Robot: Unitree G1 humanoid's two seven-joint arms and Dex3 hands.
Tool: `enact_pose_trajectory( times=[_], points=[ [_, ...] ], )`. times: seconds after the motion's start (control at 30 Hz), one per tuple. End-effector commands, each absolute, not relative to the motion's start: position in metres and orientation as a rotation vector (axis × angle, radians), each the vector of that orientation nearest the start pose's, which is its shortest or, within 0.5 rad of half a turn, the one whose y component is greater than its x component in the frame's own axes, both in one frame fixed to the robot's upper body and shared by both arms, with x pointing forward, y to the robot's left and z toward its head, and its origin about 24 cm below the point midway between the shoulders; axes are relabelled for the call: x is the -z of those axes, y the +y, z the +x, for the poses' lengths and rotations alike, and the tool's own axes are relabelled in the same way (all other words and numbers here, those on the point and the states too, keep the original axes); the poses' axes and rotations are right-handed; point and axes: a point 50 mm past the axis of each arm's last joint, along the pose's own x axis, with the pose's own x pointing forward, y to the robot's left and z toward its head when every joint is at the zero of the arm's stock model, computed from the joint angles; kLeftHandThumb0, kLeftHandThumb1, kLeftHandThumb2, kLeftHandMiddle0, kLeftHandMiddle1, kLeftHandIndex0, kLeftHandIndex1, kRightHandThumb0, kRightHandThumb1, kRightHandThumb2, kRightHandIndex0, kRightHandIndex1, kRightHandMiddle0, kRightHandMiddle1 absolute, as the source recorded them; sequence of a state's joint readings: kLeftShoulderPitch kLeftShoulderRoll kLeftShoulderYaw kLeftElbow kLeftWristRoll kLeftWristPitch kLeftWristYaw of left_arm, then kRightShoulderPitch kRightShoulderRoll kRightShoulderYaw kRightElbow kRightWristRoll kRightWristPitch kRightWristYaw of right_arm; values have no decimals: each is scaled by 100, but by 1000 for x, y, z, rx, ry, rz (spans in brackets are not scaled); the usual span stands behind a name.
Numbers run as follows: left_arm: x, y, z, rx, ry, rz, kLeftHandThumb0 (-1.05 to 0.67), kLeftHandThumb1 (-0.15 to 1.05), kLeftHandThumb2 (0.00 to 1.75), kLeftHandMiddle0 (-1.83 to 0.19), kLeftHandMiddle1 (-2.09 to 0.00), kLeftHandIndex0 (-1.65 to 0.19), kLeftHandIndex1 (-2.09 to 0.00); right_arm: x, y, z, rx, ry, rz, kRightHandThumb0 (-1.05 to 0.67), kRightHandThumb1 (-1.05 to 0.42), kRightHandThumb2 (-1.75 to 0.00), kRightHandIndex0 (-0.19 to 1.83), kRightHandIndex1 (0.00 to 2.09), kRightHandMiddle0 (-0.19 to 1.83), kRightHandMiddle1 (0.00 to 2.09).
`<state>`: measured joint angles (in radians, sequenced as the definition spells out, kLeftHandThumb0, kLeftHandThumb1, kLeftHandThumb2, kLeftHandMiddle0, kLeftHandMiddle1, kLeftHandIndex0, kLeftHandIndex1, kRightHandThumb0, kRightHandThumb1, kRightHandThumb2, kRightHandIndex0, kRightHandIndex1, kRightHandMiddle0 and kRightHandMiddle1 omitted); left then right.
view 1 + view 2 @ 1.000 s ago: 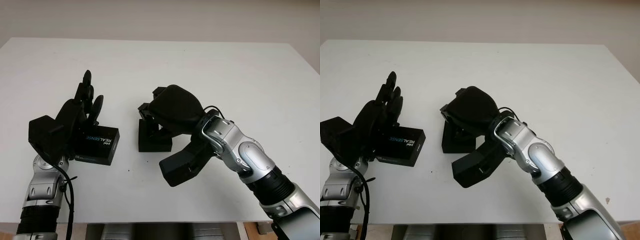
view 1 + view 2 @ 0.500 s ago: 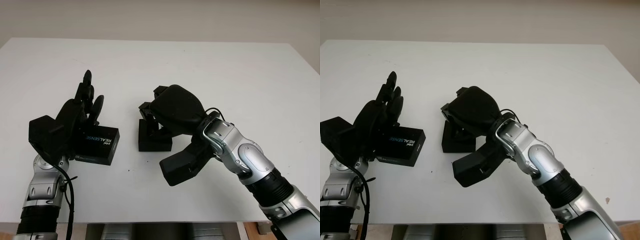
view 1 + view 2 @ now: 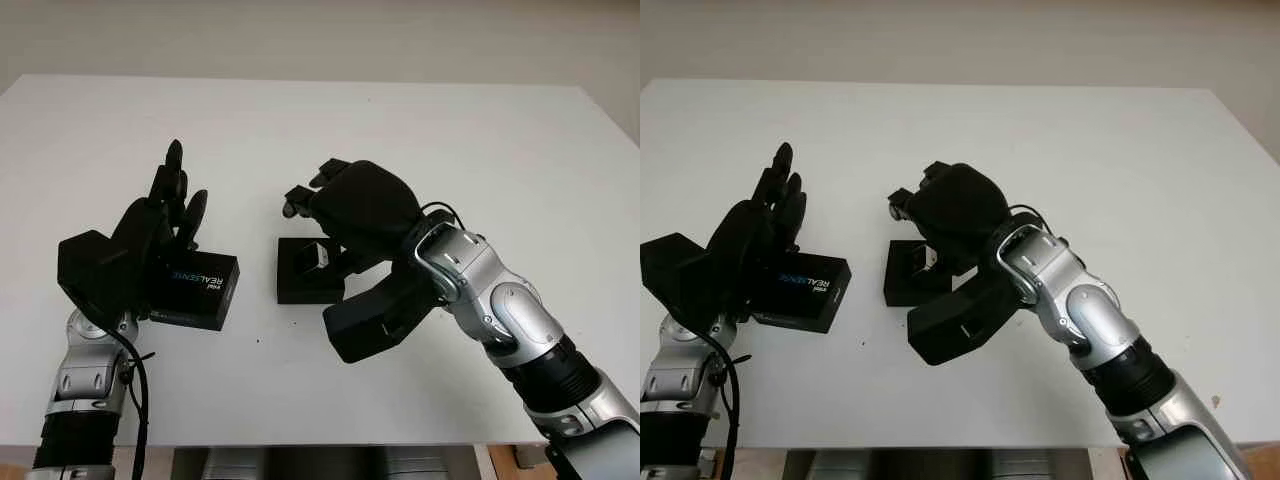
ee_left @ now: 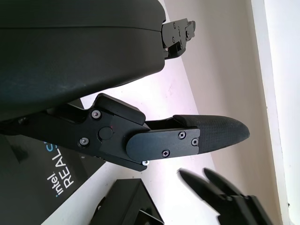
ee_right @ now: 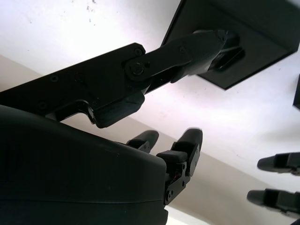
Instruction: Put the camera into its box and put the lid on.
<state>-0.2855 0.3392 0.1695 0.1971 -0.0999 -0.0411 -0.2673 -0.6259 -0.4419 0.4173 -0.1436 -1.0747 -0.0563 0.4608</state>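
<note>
A white table [image 3: 480, 140] carried the scene. Near the middle of its front half lay the open black box [image 3: 306, 271], flat on the surface, with the small silvery camera [image 3: 313, 256] seated inside it at the far part of the tray. The robot's right hand [image 3: 350, 200] hovered directly over the box's far edge, released and grasping nothing, its fingers [image 3: 300, 196] reaching beyond the box toward the table's far side; one finger showed in the right wrist view reaching over the tray's middle, not plainly touching it. The arm's black wrist camera housing [image 3: 375, 315] hung just beside the box on the near right.

The black lid [image 3: 195, 290], printed "REALSENSE" in white and blue, lay flat on the table to the left of the box and apart from it, a strip of bare white between them. The left hand [image 3: 150, 235] stood at the lid's far left corner, open and holding nothing, fingers [image 3: 175, 175] pointing away from the robot.
</note>
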Motion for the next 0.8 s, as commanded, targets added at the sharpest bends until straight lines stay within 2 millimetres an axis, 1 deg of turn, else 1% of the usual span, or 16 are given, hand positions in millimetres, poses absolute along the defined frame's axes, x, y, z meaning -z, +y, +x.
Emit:
enact_pose_trajectory(
  times=[0.0,0.2,0.3,0.33,0.4,0.47,0.7,0.77],
  points=[
    [-105,230,304,117,-160,224,-88,105,53,19,0,19,0,-200,-75,300,-420,-598,-1714,-89,-91,-5,30,22,27,23],
    [-105,230,305,121,-156,230,-88,105,54,19,0,19,0,-196,-78,296,-411,-593,-1734,-91,-92,-6,36,22,37,24],
    [-106,229,305,123,-156,216,-88,105,54,19,0,19,0,-194,-79,294,-388,-606,-1742,-90,-94,-6,42,23,48,30],
    [-106,229,305,124,-157,214,-88,105,53,19,0,19,0,-193,-79,293,-383,-610,-1740,-90,-95,-6,44,23,50,35],
    [-106,229,305,123,-155,214,-88,105,53,19,0,19,0,-191,-80,293,-375,-613,-1737,-89,-95,-5,48,22,41,65],
    [-106,229,306,122,-156,212,-88,105,53,19,0,19,0,-189,-81,293,-367,-613,-1740,-89,-95,-5,50,22,34,88],
    [-107,229,306,122,-160,212,-87,105,52,19,0,19,0,-177,-83,296,-348,-589,-1716,-86,-96,-6,54,24,44,106],
    [-107,229,305,121,-159,213,-87,105,52,19,0,19,0,-175,-84,297,-337,-588,-1703,-85,-96,-6,54,26,45,115]
  ],
)
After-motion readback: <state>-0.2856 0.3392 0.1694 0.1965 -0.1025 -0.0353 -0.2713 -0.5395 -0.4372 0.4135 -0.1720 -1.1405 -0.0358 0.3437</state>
